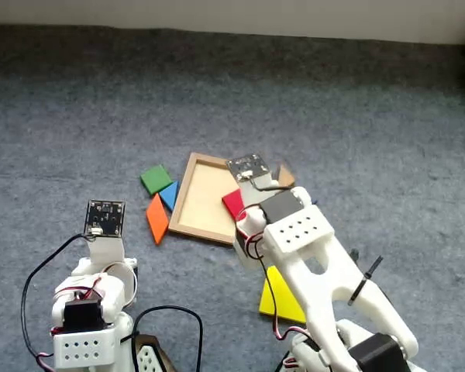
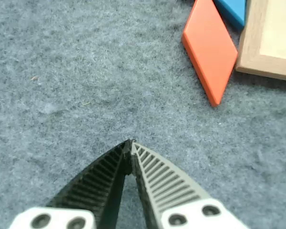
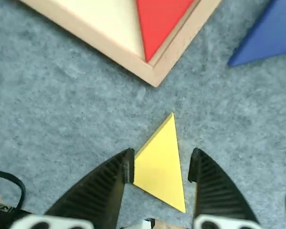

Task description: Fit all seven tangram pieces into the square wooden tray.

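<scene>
The square wooden tray (image 1: 187,198) lies mid-carpet with a red triangle (image 1: 232,203) inside its right corner. My right gripper (image 3: 162,155) is open, its fingers either side of a yellow triangle (image 3: 159,167) on the carpet, just short of the tray's corner (image 3: 155,74). A large blue triangle (image 3: 271,33) lies beside that corner. Left of the tray are a green square (image 1: 156,179), a small blue piece (image 1: 169,194) and an orange parallelogram (image 1: 157,218). My left gripper (image 2: 130,144) is shut on nothing over bare carpet, with the orange parallelogram (image 2: 210,50) farther off.
A brown piece (image 1: 286,175) lies at the tray's far right. The right arm (image 1: 302,232) covers the tray's near right corner, and a yellow triangle (image 1: 281,297) lies beside it. Black cables (image 1: 167,314) loop near the left arm's base. Grey carpet (image 1: 349,108) stretches all around.
</scene>
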Tool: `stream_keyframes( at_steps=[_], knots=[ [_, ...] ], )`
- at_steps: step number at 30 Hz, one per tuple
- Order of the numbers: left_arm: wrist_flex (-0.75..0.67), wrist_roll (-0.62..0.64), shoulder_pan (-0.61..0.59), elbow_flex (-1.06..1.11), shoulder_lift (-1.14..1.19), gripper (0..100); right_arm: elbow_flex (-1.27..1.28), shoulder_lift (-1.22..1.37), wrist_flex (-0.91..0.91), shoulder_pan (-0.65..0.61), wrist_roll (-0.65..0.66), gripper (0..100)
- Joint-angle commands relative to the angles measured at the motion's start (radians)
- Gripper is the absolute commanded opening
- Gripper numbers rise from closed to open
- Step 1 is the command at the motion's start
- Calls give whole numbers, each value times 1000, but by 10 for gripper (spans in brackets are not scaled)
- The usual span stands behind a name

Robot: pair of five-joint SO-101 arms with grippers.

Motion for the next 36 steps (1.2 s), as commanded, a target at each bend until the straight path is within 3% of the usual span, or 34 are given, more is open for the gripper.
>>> stream_keyframes(
  at_steps=[1, 12, 20, 36],
  knots=[
    [6, 6, -5, 21, -8, 6, 24, -94, 58, 5, 26, 180],
    [6, 6, -5, 21, -8, 6, 297, -257, -119, 12, 28, 193],
    [6, 6, -5, 21, -8, 6, 300, -87, -119, 7, 26, 433],
    [6, 6, -5, 21, -8, 6, 329, 39, -234, -191, -58, 432]
  ],
)
